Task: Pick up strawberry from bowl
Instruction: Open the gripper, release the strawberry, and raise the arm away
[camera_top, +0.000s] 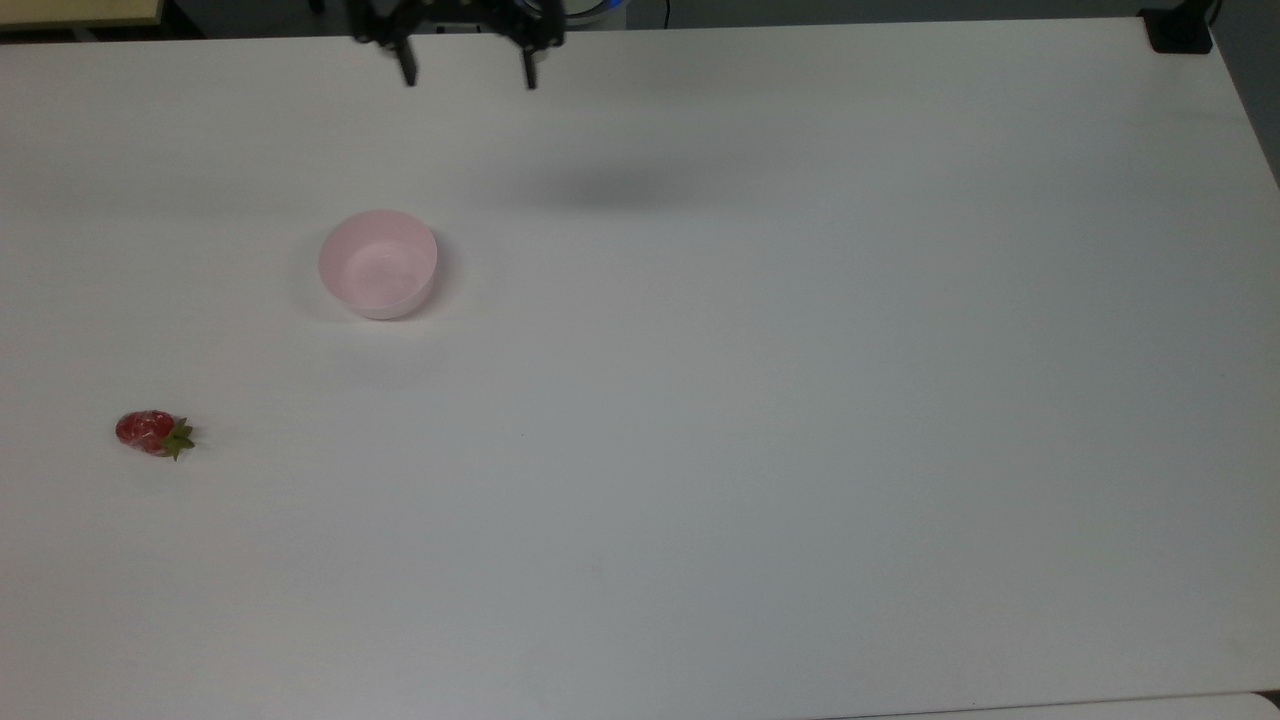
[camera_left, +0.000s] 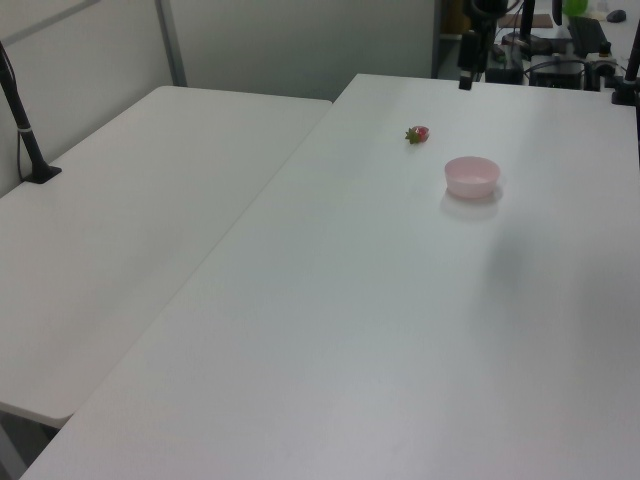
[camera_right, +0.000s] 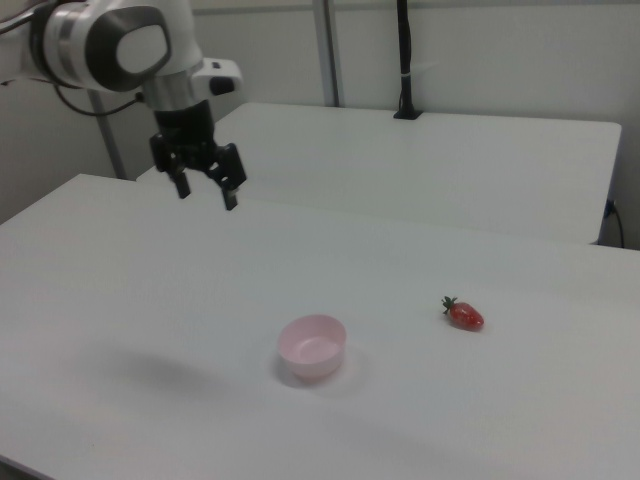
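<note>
The red strawberry (camera_top: 152, 433) (camera_left: 418, 134) (camera_right: 464, 315) lies on its side on the white table, outside the bowl and well apart from it. The pale pink bowl (camera_top: 378, 264) (camera_left: 472, 176) (camera_right: 312, 347) stands upright with nothing inside. My gripper (camera_top: 467, 76) (camera_right: 207, 191) hangs high above the table near the top view's upper edge, far from both. It is open, its two black fingers spread wide with nothing between them. The white arm (camera_right: 120, 45) reaches in from the right view's upper left.
A second white table (camera_left: 130, 200) (camera_right: 420, 160) adjoins this one, with a black post (camera_left: 20, 115) (camera_right: 405, 60) clamped to it. Equipment and cables (camera_left: 560, 45) sit beyond the table's far edge in the left view. A black clamp (camera_top: 1178, 30) occupies the top view's upper right corner.
</note>
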